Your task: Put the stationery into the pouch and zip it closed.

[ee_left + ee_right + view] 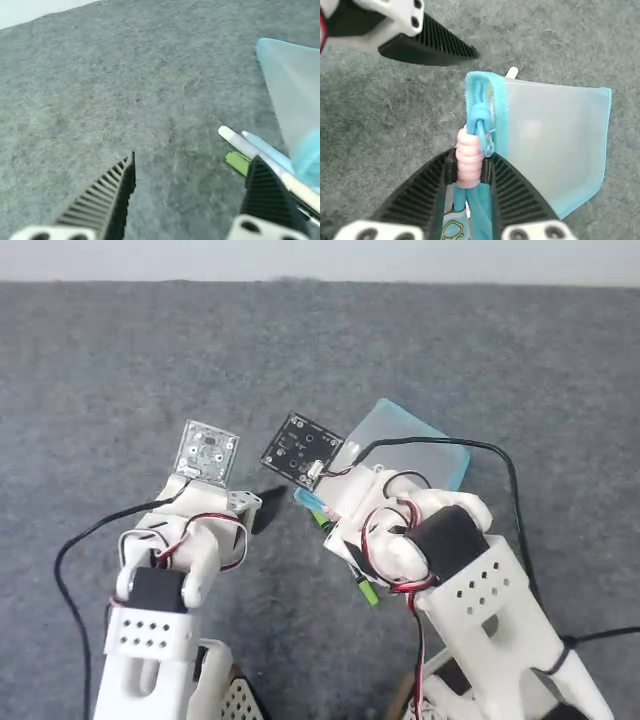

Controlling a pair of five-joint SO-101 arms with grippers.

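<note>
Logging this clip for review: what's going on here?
The right gripper is shut on the zip end of the translucent blue pouch, pinching a pink ribbed piece there. The left gripper is open, low over the grey mat, close to a few pens lying beside the pouch. The pens look to be outside the pouch, so packing and zipping are not yet done.

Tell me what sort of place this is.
Probably a robotics lab or hobby workbench: a table covered in grey felt-like matting, two white plastic robot arms with exposed wiring, and a translucent teal-edged zip pouch with pens laid out as practice items.
</note>
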